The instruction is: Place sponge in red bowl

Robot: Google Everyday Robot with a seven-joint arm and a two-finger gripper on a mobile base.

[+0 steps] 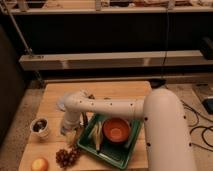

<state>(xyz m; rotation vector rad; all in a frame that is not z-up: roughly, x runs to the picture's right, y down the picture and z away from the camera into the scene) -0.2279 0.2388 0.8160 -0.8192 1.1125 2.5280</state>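
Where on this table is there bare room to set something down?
The back strip of the wooden table, behind the arm, is bare. So is the left edge behind the white cup. Crowded: the front left, where the end effector hangs between the cup, the grapes and the green tray holding the red bowl.
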